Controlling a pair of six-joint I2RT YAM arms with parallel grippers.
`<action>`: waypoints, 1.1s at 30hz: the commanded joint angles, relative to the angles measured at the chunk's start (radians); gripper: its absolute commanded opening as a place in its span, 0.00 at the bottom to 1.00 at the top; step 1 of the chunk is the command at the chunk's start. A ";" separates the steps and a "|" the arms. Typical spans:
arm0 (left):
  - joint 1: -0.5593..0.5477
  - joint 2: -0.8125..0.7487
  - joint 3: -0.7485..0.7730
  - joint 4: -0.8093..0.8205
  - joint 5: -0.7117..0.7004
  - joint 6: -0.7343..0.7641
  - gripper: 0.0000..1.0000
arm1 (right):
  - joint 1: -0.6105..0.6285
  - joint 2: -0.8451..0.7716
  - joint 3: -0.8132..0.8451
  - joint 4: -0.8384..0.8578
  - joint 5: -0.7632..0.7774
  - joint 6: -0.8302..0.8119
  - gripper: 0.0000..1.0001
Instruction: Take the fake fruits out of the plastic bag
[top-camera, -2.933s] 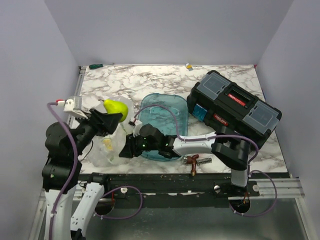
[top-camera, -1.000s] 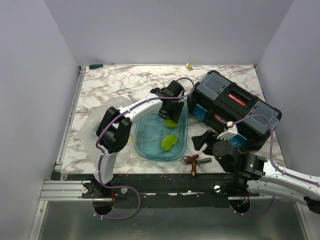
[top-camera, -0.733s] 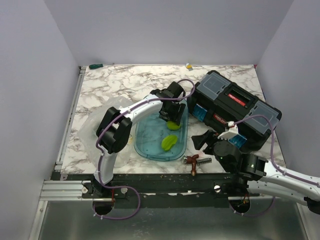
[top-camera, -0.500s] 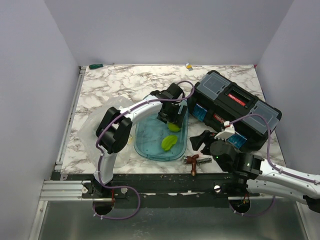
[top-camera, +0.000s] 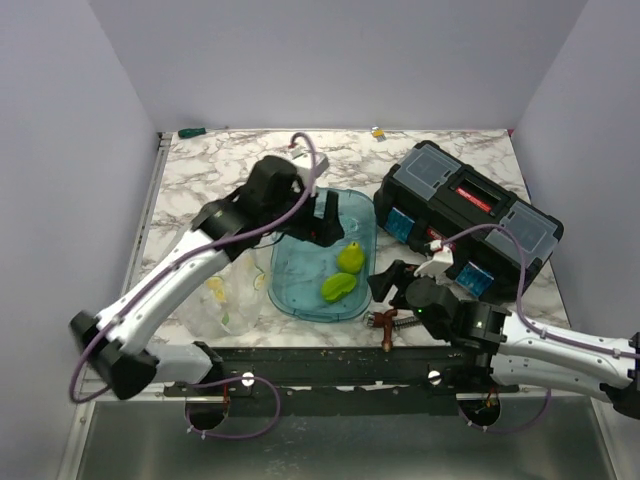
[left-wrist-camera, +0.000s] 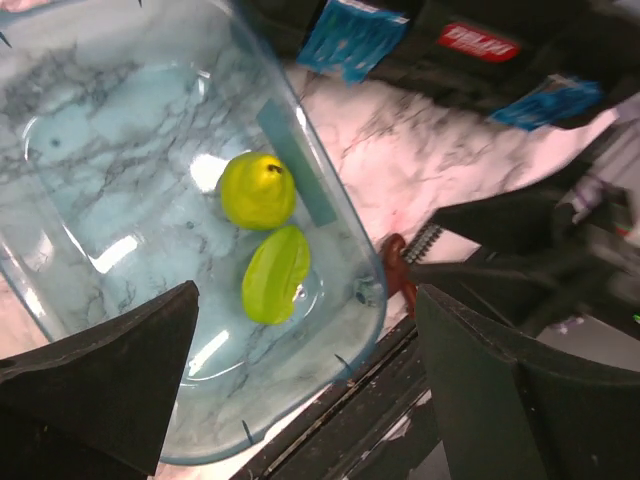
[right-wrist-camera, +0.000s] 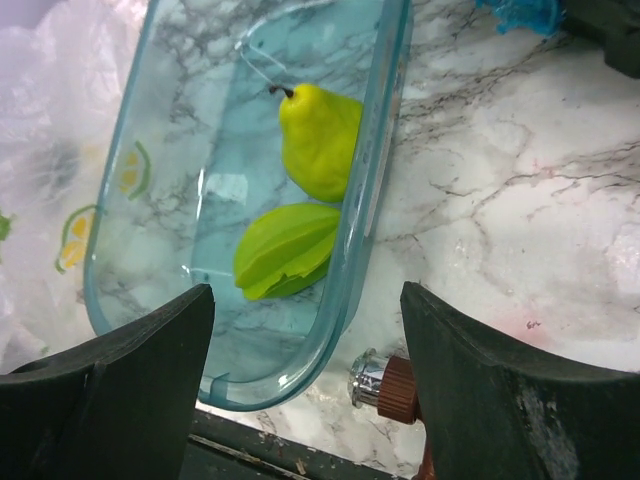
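Left wrist shows left claw (left-wrist-camera: 307, 290) spread, right claw (right-wrist-camera: 307, 290) likewise, over glossy pear (left-wrist-camera: 257, 190) and ridged fruit (left-wrist-camera: 277, 273) in translucent tray (left-wrist-camera: 110, 160).

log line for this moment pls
left gripper: open, above tray | right gripper: open, empty | pear, green fruit: in tray | yellow fruits: printed on bag

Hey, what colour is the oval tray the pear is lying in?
Translucent teal; the tray shows best in the right wrist view, with the pear inside.
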 joint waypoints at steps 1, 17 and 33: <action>-0.002 -0.242 -0.219 0.046 0.013 -0.039 0.88 | -0.001 0.093 0.016 0.100 -0.055 -0.034 0.78; -0.004 -0.965 -0.530 -0.025 -0.520 -0.175 0.83 | 0.009 0.474 0.184 0.484 -0.441 -0.324 0.86; -0.004 -1.067 -0.612 -0.322 -0.632 -0.396 0.80 | 0.090 1.033 0.700 0.418 -0.250 -0.344 0.72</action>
